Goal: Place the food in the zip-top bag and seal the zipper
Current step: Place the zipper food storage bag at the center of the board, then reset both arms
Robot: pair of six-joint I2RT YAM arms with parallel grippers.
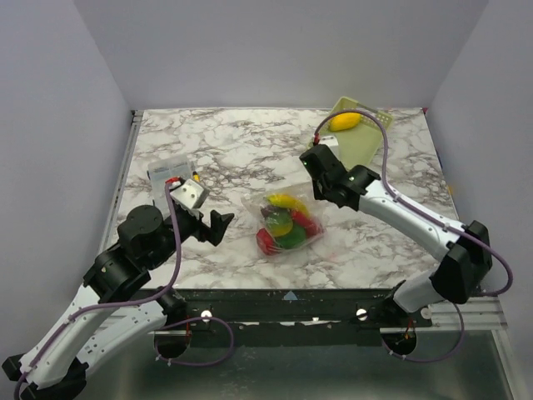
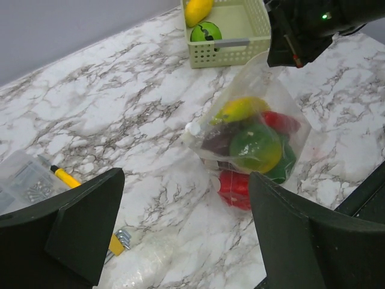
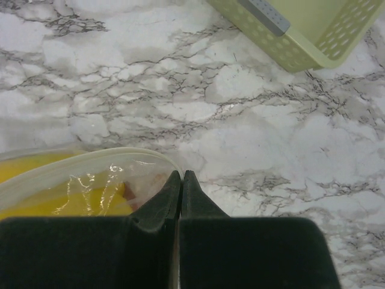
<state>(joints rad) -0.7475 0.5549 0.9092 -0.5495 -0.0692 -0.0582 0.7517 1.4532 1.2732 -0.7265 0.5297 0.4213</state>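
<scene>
White table [image 1: 233, 150] veined grey like marble, pale-green lattice basket [image 1: 366, 146], clear zip-top bag [image 1: 254, 204] showing yellow, green and red food [image 1: 290, 235]

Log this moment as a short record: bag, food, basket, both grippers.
bag: rests mid-table, one edge held up
food in bag: banana, green piece, red piece, among others
basket: far right, holds a yellow piece and a striped green piece
right gripper: shut on the bag's edge
left gripper: open, empty, short of the bag
zipper: sealed or not, cannot tell
</scene>
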